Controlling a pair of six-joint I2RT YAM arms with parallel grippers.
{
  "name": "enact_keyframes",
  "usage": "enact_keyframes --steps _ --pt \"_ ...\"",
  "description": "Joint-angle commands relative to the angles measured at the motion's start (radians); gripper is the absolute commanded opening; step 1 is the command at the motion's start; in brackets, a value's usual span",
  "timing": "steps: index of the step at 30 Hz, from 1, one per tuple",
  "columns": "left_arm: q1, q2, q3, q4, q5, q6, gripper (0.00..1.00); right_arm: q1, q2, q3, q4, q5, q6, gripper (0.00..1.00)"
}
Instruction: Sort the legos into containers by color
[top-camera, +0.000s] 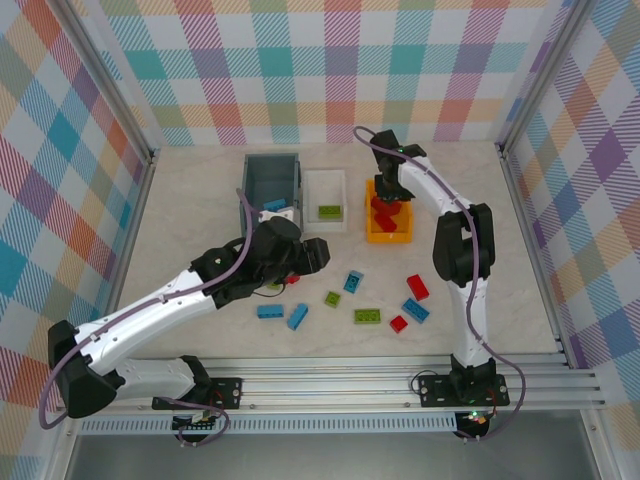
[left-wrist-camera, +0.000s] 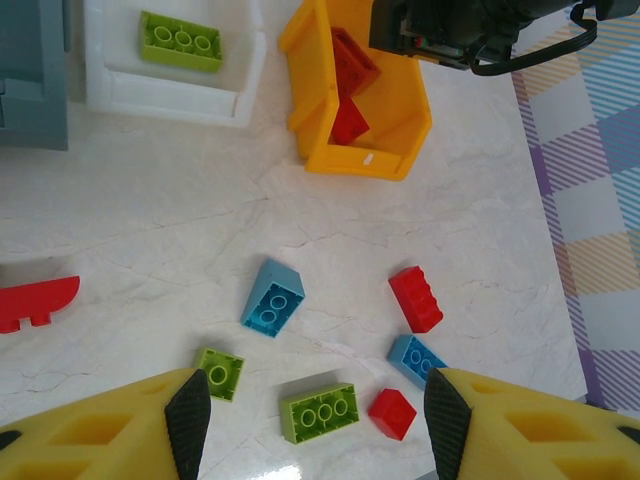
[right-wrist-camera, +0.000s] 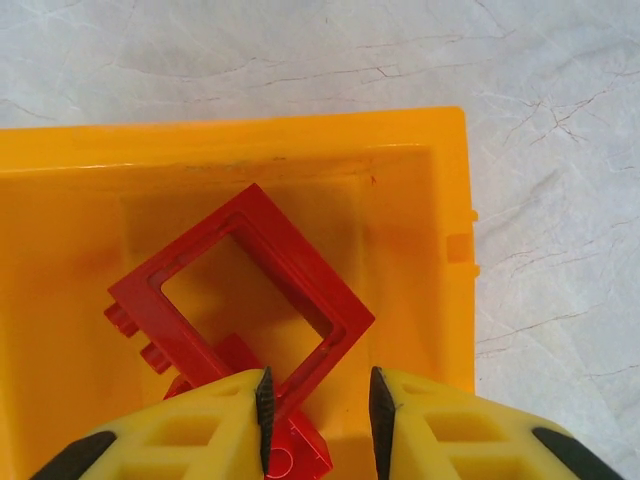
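Note:
My right gripper (top-camera: 388, 207) hangs over the orange-yellow bin (top-camera: 390, 237), open, fingers (right-wrist-camera: 266, 405) a little apart. A red window-frame lego (right-wrist-camera: 250, 290) lies in that bin (right-wrist-camera: 420, 250), one corner under my right gripper (right-wrist-camera: 320, 400). My left gripper (left-wrist-camera: 317, 425) is open with nothing in it, above loose legos: a lime brick (left-wrist-camera: 320, 412), a small red one (left-wrist-camera: 392, 413), a small lime one (left-wrist-camera: 219, 372), two blue ones (left-wrist-camera: 273, 297) (left-wrist-camera: 412, 357) and a red brick (left-wrist-camera: 415, 298). The white bin (left-wrist-camera: 170, 95) holds a lime brick (left-wrist-camera: 181, 40).
The slate grey bin (top-camera: 272, 178) at the back holds a blue brick (top-camera: 274, 205). A red arch piece (left-wrist-camera: 35, 303) lies left of my left gripper (top-camera: 318, 255). Two more blue bricks (top-camera: 298, 316) (top-camera: 269, 311) lie near the front. Checked walls enclose the table.

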Motion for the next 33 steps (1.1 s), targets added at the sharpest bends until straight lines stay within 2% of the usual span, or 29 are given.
enact_keyframes --steps 1,5,8,11,16,19,21,25,33 --pt "-0.01 -0.037 -0.006 -0.046 -0.037 0.018 0.61 0.002 -0.08 0.039 -0.028 -0.017 -0.011 0.34" --pt "-0.007 -0.056 0.001 -0.146 -0.1 -0.003 0.6 0.018 -0.192 0.004 -0.011 -0.015 -0.011 0.32" --pt "0.037 -0.071 -0.007 -0.271 -0.131 -0.043 0.61 0.066 -0.345 -0.114 0.057 -0.023 -0.017 0.32" --pt "0.148 -0.128 -0.089 -0.32 -0.076 -0.081 0.62 0.163 -0.528 -0.305 0.154 -0.042 -0.01 0.32" --pt "0.408 -0.223 -0.276 -0.293 0.079 -0.13 0.65 0.441 -0.771 -0.656 0.329 -0.155 0.059 0.36" --pt "0.533 -0.191 -0.342 -0.242 0.164 -0.167 0.67 0.585 -0.843 -0.821 0.457 -0.264 0.118 0.39" --pt "0.581 -0.137 -0.361 -0.196 0.196 -0.202 0.67 0.666 -0.872 -0.898 0.533 -0.287 0.143 0.42" --pt "0.618 -0.009 -0.363 -0.095 0.229 -0.27 0.7 0.745 -0.905 -0.993 0.627 -0.318 0.195 0.48" --pt "0.643 0.141 -0.36 0.004 0.176 -0.352 0.73 0.755 -0.909 -0.997 0.626 -0.319 0.21 0.52"
